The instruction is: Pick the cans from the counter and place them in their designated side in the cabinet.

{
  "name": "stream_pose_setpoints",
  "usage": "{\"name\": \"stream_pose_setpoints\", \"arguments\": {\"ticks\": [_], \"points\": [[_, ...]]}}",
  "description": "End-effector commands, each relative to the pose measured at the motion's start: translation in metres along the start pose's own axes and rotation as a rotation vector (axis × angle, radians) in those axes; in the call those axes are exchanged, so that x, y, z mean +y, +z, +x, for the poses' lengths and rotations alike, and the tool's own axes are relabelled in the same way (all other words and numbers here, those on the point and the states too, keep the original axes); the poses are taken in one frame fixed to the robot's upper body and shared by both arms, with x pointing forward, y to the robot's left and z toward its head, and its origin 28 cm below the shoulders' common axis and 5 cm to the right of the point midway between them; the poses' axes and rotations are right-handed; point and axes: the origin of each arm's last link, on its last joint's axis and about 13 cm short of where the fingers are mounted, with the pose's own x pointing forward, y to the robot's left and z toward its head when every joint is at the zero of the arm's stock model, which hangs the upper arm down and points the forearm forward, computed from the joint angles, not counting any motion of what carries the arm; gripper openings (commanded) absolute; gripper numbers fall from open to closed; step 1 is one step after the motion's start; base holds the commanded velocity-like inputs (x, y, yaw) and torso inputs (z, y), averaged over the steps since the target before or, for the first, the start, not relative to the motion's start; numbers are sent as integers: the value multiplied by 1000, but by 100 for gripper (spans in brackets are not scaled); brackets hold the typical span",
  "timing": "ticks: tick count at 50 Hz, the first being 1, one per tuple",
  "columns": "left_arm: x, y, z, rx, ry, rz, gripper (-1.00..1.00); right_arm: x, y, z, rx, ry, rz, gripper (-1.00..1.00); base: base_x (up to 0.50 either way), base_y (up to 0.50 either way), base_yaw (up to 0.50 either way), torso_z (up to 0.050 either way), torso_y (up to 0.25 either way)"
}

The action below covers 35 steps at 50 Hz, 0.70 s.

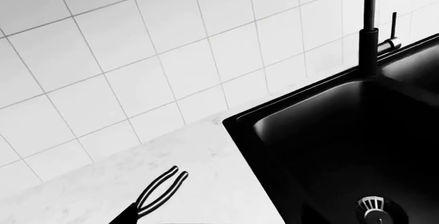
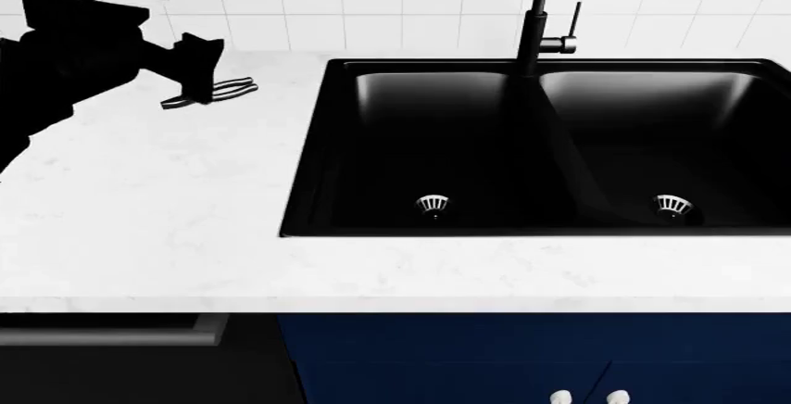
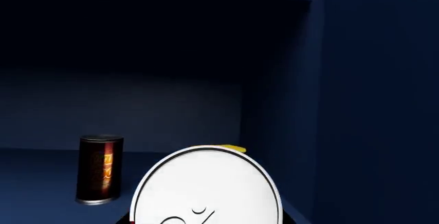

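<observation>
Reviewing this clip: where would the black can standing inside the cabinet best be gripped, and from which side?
Grip the black can across its round side wall at mid-height, coming in level from the open cabinet front. It stands upright on the shelf, and the shelf above probably hinders a top-down grasp.

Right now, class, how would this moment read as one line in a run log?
right claw: out of sight, can close to camera in cabinet | black can: upright on shelf | left claw: over counter by tongs
</observation>
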Motion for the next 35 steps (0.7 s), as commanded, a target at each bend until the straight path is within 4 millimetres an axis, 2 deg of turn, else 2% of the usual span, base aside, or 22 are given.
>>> {"name": "stream_pose_setpoints", "arguments": {"ticks": [1,9,35], "points": [[12,11,-6,20,-46,21,100,-1,10,-4,-17,-5,-38,-100,0,0,0,0,0],[19,17,-9,11,-67,31,100,-1,10,-4,-17,-5,-38,-100,0,0,0,0,1],[22,27,-21,36,-63,52,100,-1,10,-4,-17,-5,-38,-100,166,0,0,0,1]]}}
